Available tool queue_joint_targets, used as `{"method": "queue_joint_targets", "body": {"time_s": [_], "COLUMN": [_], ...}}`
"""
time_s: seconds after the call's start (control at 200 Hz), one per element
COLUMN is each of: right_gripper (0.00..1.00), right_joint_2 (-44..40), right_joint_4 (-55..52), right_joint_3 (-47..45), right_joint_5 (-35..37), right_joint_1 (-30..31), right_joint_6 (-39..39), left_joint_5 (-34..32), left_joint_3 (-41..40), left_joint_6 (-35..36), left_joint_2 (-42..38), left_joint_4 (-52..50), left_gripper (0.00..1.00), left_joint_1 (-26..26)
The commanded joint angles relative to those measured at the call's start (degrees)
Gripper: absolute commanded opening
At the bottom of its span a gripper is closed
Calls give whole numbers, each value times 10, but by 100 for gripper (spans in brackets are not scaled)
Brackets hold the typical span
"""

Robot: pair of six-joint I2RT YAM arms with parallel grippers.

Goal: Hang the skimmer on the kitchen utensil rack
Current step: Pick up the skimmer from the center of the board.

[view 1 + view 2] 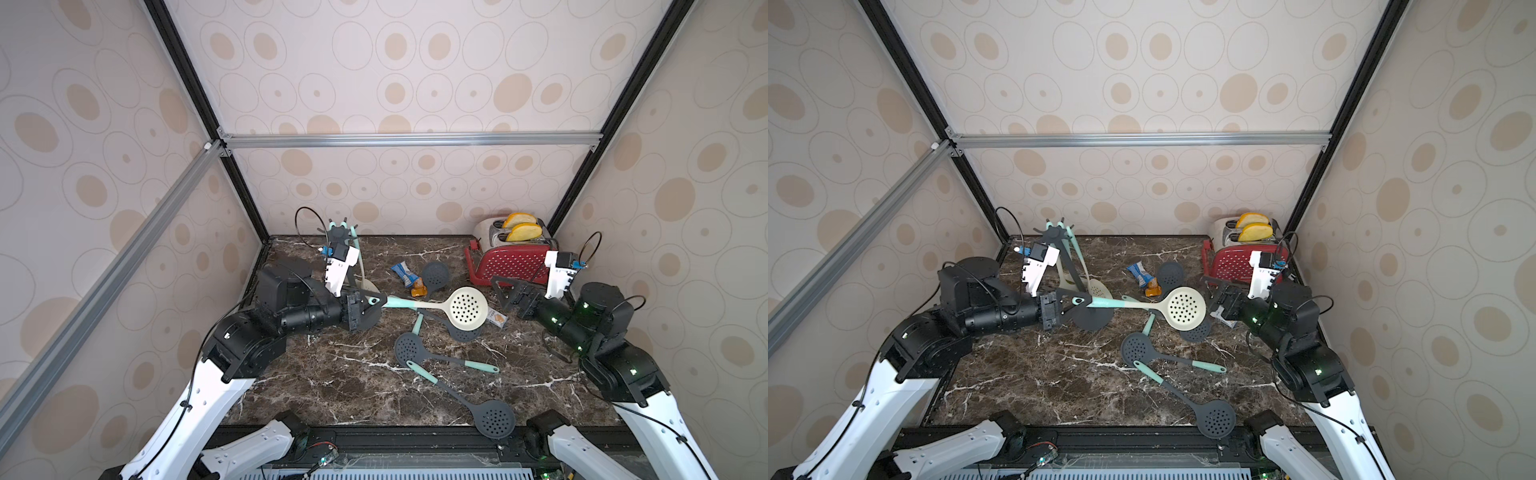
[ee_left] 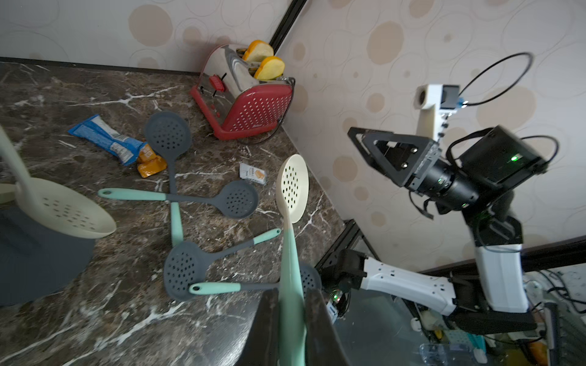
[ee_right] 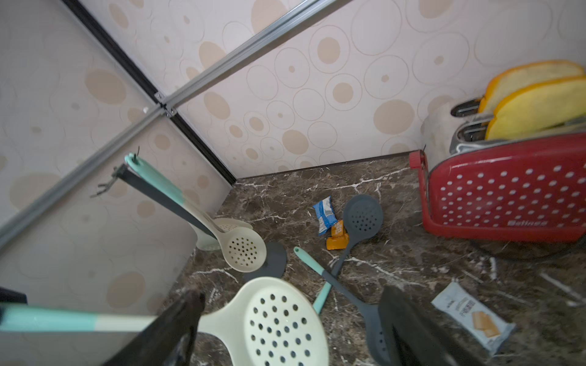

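Left end effector [image 1: 369,305] is gripping the cream skimmer [image 1: 468,308] by its teal handle end, head out over the table [image 1: 332,374]. Right end effector [image 1: 508,296] is gaping open, empty. Suggest swinging to the kitchen utensil rack [image 1: 340,233] back-left, keeping the hanging hole exposed, picking a free hook.

grey skimmers [image 1: 409,347] crowd centre, toaster [image 1: 513,262] far right, marble [image 1: 332,395] open near-left

Mock kitchen booth, lab-built. Marble-look bench [image 1: 332,386], red toaster [image 1: 515,262] holding bread. Wallpapered panels [image 1: 415,62] on aluminium framing [image 1: 407,139].
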Motion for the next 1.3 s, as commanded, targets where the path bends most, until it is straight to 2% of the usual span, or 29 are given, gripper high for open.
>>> {"method": "queue_joint_targets", "body": {"time_s": [0.0, 0.12, 0.17, 0.215, 0.331, 0.426, 0.561, 0.651, 0.711, 0.891, 1.022, 1.297], "right_gripper": [87, 88, 88, 88, 87, 82, 71, 59, 56, 54, 54, 48], "right_joint_2": [10, 48, 62, 67, 90, 123, 169, 198, 213, 239, 236, 212], "right_joint_4": [-25, 16, 47, 58, 77, 125, 196, 251, 283, 315, 338, 363], "right_joint_3": [16, 20, 13, 8, 3, 1, -3, -14, -19, -30, -53, -104], "right_joint_5": [-90, -269, -301, -278, -161, -142, -114, -96, -88, -46, -23, 13], "right_joint_1": [3, 5, 28, 77, 239, 297, 332, 347, 357, 394, 398, 400], "right_joint_6": [-186, -242, -259, -296, -416, -445, -439, -430, -421, -427, -414, -393], "left_joint_5": [-23, -18, -3, 11, 41, 59, 65, 69, 67, 62, 59, 56], "left_joint_3": [50, 68, 73, 77, 82, 83, 86, 86, 85, 85, 85, 87], "left_joint_6": [87, 123, 136, 140, 145, 143, 141, 138, 137, 136, 134, 133], "left_joint_2": [11, 17, 23, 28, 37, 37, 37, 35, 35, 33, 33, 36], "left_joint_4": [-137, -169, -175, -176, -166, -154, -149, -145, -146, -145, -145, -143], "left_gripper": [0, 0, 0, 0, 0, 0, 0, 0, 0, 0, 0, 0], "left_joint_1": [-2, -2, -2, -2, -2, -2, -2, -2, -2, -2, -2, -2]}}
